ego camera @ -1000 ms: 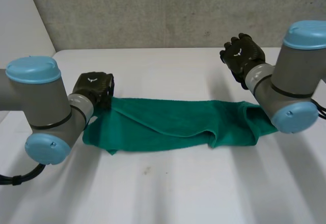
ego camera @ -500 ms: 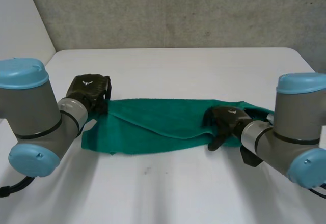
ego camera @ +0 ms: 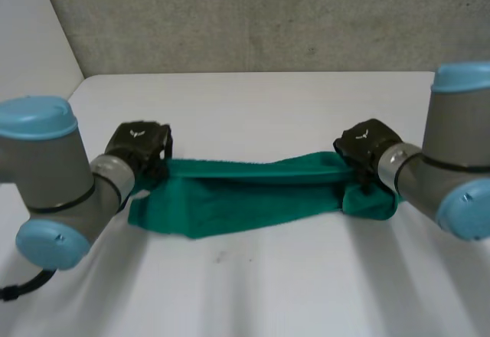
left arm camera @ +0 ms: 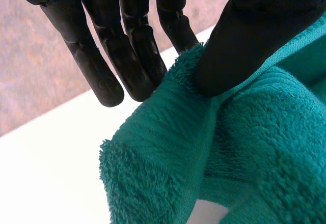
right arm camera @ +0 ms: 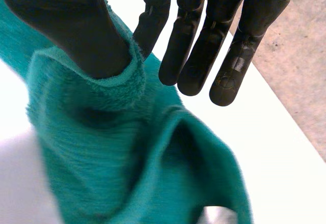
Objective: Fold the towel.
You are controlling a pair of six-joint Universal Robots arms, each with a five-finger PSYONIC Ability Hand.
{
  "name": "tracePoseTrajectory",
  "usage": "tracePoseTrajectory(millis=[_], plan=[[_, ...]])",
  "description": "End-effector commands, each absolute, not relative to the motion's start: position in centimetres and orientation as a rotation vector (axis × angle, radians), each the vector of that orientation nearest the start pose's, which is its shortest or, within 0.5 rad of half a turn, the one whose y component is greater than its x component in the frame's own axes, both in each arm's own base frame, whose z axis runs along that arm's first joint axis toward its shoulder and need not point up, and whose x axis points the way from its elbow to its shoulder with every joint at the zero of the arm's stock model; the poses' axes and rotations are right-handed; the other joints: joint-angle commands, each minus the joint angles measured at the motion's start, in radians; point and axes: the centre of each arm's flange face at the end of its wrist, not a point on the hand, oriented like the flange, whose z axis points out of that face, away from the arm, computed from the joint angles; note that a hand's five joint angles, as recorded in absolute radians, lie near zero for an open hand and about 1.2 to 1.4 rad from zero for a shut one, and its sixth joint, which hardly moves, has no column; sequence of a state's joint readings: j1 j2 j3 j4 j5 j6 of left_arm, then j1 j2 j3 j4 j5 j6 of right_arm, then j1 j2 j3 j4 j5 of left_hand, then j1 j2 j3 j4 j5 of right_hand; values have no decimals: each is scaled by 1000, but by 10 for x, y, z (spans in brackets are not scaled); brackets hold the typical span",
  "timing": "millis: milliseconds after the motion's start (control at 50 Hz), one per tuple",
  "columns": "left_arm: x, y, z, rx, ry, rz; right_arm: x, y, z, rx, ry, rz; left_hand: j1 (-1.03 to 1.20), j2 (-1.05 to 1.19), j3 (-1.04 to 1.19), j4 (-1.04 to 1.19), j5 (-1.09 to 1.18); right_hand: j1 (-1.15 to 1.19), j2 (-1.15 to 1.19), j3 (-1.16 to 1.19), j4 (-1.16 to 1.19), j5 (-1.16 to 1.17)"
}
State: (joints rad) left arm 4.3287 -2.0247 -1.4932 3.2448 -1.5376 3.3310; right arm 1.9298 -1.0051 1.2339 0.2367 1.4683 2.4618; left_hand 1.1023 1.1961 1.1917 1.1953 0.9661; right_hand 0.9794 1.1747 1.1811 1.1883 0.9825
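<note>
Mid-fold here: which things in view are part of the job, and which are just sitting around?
Part of the job:
towel, stretched between the two hands
left hand, pinching one end of it
right hand, pinching the other end

Just there:
white table, under the towel
grey wall, behind the table

Left hand [ego camera: 138, 142] and right hand [ego camera: 366, 142] wide apart, thumbs pinching against fingers [left arm camera: 137, 56]
</note>
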Motion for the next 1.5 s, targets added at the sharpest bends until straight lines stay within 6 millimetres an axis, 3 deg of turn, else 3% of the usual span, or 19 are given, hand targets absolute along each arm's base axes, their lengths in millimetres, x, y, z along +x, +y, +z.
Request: tracePoseTrajectory(millis=[20, 80, 100, 120, 140, 160, 200, 240, 400, 420, 460, 480, 500, 660, 760, 820, 1000, 1260, 1500], plan=[[-292, -342, 252, 787, 2187, -2346, 278, -376, 252, -1281, 2191, -2219, 294, 200, 205, 201, 256, 417, 222, 215, 208, 239], [-297, -354, 295, 726, 1973, -2521, 286, -395, 306, -1115, 1913, -2588, 294, 200, 205, 201, 256, 417, 222, 215, 208, 239], [-298, -357, 326, 653, 1812, -2651, 288, -396, 320, -1068, 1826, -2677, 294, 200, 205, 201, 256, 417, 222, 215, 208, 239], [-298, -357, 326, 652, 1810, -2652, 289, -397, 333, -1019, 1745, -2758, 294, 200, 205, 201, 256, 417, 222, 215, 208, 239], [-297, -356, 346, 594, 1708, -2728, 288, -391, 365, -919, 1567, -2907, 294, 200, 205, 201, 256, 417, 222, 215, 208, 239], [-293, -351, 376, 500, 1551, -2830, 288, -391, 365, -918, 1565, -2908, 294, 200, 205, 201, 256, 417, 222, 215, 208, 239], [-282, -336, 417, 346, 1298, -2969, 281, -370, 412, -771, 1301, -3075, 294, 200, 205, 201, 256, 417, 222, 215, 208, 239], [-280, -332, 419, 338, 1277, -2979, 278, -356, 419, -766, 1249, -3071, 294, 200, 205, 201, 256, 417, 222, 215, 208, 239], [-275, -328, 345, 501, 1627, -2763, 278, -347, 339, -1077, 1647, -2667, 294, 200, 205, 201, 256, 417, 222, 215, 208, 239], [-273, -326, 323, 534, 1735, -2683, 275, -339, 308, -1130, 1803, -2492, 294, 200, 205, 201, 256, 417, 222, 215, 208, 239], [-269, -322, 300, 565, 1836, -2599, 274, -336, 299, -1140, 1847, -2434, 294, 200, 205, 201, 256, 417, 222, 215, 208, 239], [-269, -322, 300, 565, 1837, -2599, 272, -328, 271, -1173, 1955, -2272, 294, 200, 205, 201, 256, 417, 222, 215, 208, 239], [-260, -313, 259, 606, 1993, -2452, 271, -325, 264, -1181, 1982, -2226, 294, 200, 205, 201, 256, 417, 222, 215, 208, 239], [-247, -292, 196, 677, 2202, -2206, 265, -321, 187, -1189, 2144, -1883, 294, 200, 205, 201, 256, 417, 222, 215, 208, 239], [-246, -289, 193, 680, 2218, -2190, 258, -329, 163, -994, 2243, -1755, 294, 200, 205, 201, 256, 398, 202, 196, 189, 220], [-245, -288, 195, 672, 2221, -2197, 252, -330, 158, -804, 2279, -1682, 294, 200, 205, 201, 256, -79, -274, -280, -288, -256], [-244, -285, 201, 655, 2208, -2211, 226, -336, 143, -356, 2351, -1517, 294, 200, 205, 201, 256, -410, -605, -612, -619, -588], [-241, -287, 204, 642, 2202, -2216, 214, -353, 128, -302, 2403, -1526, 294, 200, 205, 201, 256, -463, -658, -664, -672, -640], [-240, -289, 205, 637, 2198, -2218, 206, -366, 125, -475, 2438, -1611, 294, 200, 205, 201, 256, -354, -550, -556, -563, -532]])
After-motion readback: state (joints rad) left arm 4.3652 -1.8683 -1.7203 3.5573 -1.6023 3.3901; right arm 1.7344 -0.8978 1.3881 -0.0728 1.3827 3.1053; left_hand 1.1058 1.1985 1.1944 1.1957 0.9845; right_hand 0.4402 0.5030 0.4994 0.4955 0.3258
